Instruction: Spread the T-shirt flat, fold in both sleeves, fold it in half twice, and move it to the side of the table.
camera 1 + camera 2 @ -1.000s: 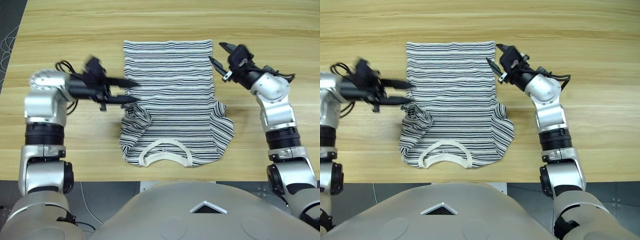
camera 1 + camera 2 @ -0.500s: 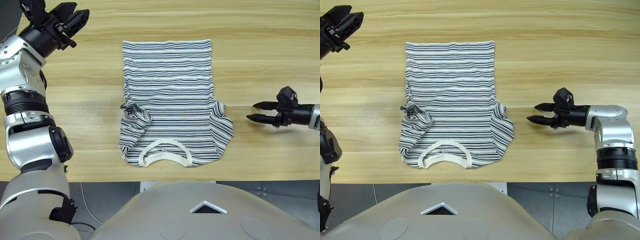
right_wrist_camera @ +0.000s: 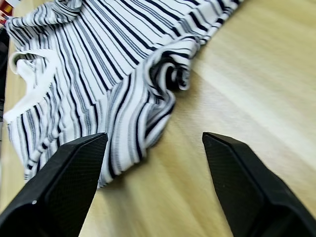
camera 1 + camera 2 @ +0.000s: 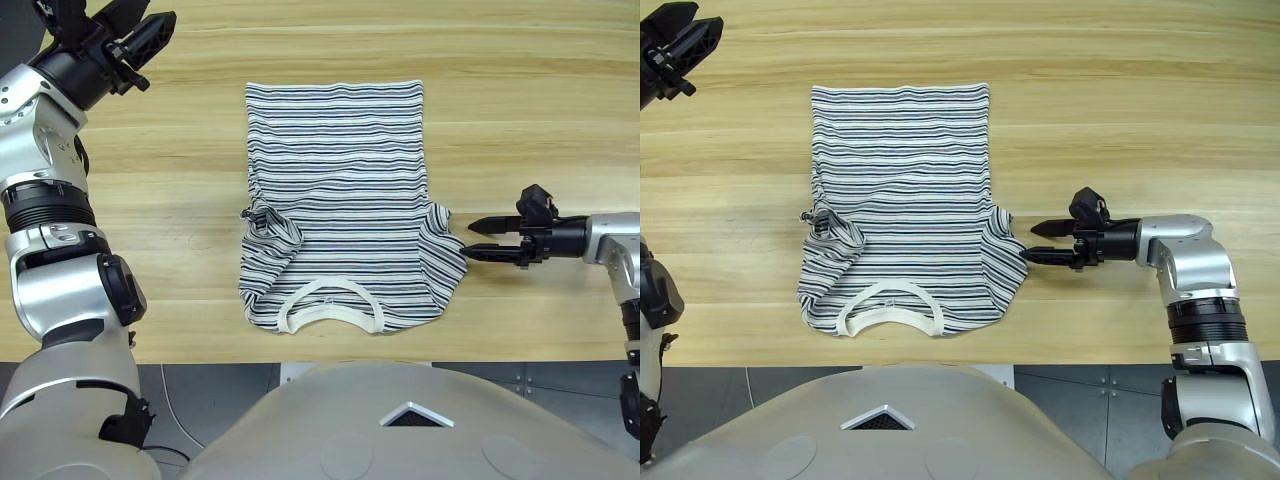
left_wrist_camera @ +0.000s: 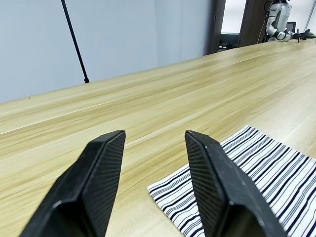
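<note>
The T-shirt (image 4: 340, 190) lies at the middle of the wooden table (image 4: 540, 100), its white collar (image 4: 332, 305) at the near edge and its hem on the far side. It has dark and white stripes, and both sleeves are bunched inward. The right gripper (image 4: 470, 239), fingers apart, points at the right sleeve (image 4: 447, 250), just beside it. The left gripper (image 4: 148, 20), fingers also apart, hangs well away at the far left.

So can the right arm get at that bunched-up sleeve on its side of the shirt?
Probably yes. The right fingers sit just beside the bunched sleeve, open and aimed at it, with only a sliver of bare table between them and nothing in the way.
</note>
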Robot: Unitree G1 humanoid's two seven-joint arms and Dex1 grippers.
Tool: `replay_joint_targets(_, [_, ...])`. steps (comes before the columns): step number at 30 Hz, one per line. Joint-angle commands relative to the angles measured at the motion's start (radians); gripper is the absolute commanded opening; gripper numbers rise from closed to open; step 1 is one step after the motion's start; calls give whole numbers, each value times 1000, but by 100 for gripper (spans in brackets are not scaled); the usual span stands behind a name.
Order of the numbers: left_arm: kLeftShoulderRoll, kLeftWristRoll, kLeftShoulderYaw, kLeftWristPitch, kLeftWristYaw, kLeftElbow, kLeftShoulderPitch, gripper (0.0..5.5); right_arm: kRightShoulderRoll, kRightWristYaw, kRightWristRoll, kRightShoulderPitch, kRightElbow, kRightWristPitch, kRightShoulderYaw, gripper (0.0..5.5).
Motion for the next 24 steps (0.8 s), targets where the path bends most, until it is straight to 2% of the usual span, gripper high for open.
replay_joint_targets(1, [7,13,0,17,0,-21,11,227,-3,-25,-22,93,-55,90,68,357])
replay_joint_targets(4, [4,5,7,24,0,-30,16,227,-6,-38,-24,102,-83,98,79,357])
replay_joint_targets(21, [-1,19,3,-2,4,-17,27,227,11,-118,-35,58,-9,93,79,16])
replay_joint_targets(24, [-2,20,3,-6,3,-15,26,227,4,-120,-25,64,-34,97,73,12])
